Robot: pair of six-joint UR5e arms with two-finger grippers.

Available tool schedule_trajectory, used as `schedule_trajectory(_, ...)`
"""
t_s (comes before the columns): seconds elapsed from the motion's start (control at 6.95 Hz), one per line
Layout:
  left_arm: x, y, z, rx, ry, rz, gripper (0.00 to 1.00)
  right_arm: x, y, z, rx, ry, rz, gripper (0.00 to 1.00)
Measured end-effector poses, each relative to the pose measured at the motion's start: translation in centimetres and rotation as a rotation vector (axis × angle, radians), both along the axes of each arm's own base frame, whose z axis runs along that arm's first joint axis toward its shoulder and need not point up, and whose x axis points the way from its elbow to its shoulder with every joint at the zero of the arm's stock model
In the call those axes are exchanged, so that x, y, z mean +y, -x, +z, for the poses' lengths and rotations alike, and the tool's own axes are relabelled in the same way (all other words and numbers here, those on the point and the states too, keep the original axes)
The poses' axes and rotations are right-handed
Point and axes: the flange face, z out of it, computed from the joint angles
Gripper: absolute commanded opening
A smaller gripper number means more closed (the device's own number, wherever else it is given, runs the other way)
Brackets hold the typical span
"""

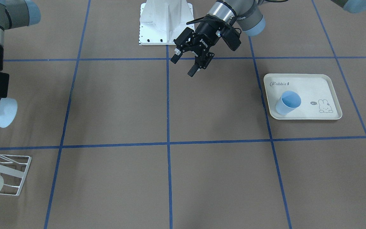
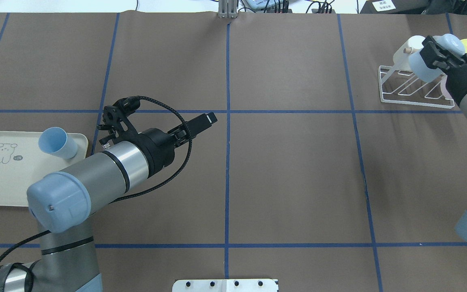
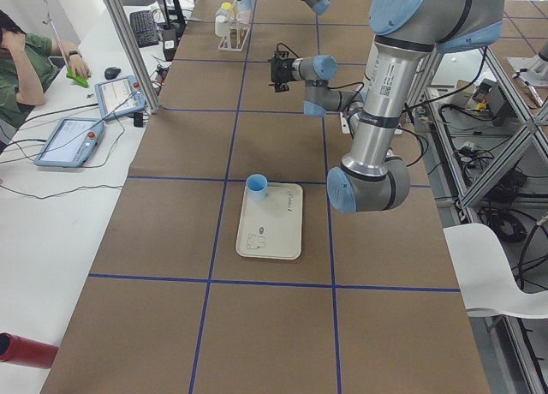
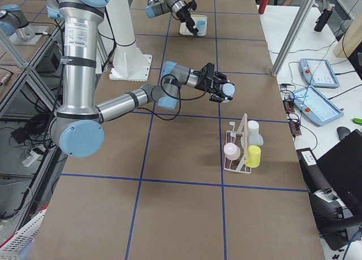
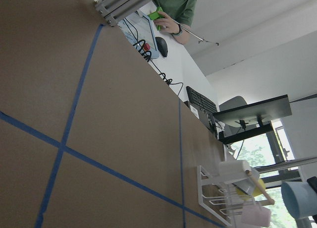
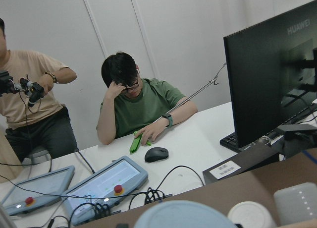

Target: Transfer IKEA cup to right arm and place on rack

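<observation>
Evidently the hand-over is judged done, since the IKEA cup [image 2: 422,67] is seen clamped between the closed fingers of the right gripper [image 2: 436,52] and held in the air at the right end of the table [image 1: 221,178]. The left gripper [image 1: 183,65] is seen with its fingers spread and nothing between them, hanging over the middle of the table, well apart from the cup and from the rack [image 2: 416,103]; only the right arm is placed for what remains. The relation on which the coming move is judged to turn is that of cup to rack: in the front-facing and right-side views the cup is shown raised above the table and on the robot's side of the rack, near it but not touching, so that a travel outward from the robot and downward would be called for. The cup appears to be held tilted over rather than upright, though which end is turned toward the rack cannot be told. A white cup [image 4: 253,133], a pink cup [image 4: 230,151] and a yellow cup [image 4: 254,156] are seen on the rack, and which place on it is free cannot be made out. A second blue cup [image 1: 288,102] is seen on the rabbit-print tray [image 1: 316,82] at the far left
</observation>
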Motion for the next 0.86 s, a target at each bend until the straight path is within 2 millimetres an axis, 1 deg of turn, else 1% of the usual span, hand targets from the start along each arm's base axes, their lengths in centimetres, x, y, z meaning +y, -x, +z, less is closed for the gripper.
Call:
schedule_trajectory(0.14, -0.1, 1.8, -0.4, -0.127, -0.004, 0.002, 1.0, 0.8, -1.2, 2.2, 0.122, 0.02, 0.001, 0.0)
schedule_trajectory(0.29, -1.3, 3.4, 0.3, -0.238, 0.016, 0.029, 1.0, 1.6, -2.2, 4.3, 0.247, 0.039, -0.01, 0.0)
schedule_trajectory(0.43, -3.4, 5.5, 1.8, -0.35, 0.053, 0.09, 1.0, 2.1, -3.0, 6.2, 0.36, 0.056, -0.021, 0.0)
schedule_trajectory(0.58, -5.3, 8.2, 3.5, -0.448, 0.076, 0.15, 1.0, 2.2, -3.3, 7.9, 0.456, 0.073, -0.033, 0.0)
schedule_trajectory(0.72, -6.8, 10.9, 5.7, -0.519, 0.092, 0.2, 1.0, 2.1, -3.2, 9.0, 0.519, 0.08, -0.044, 0.0)
schedule_trajectory(0.86, -7.6, 12.8, 7.5, -0.559, 0.102, 0.23, 1.0, 1.4, -2.4, 8.7, 0.527, 0.068, -0.048, 0.0)
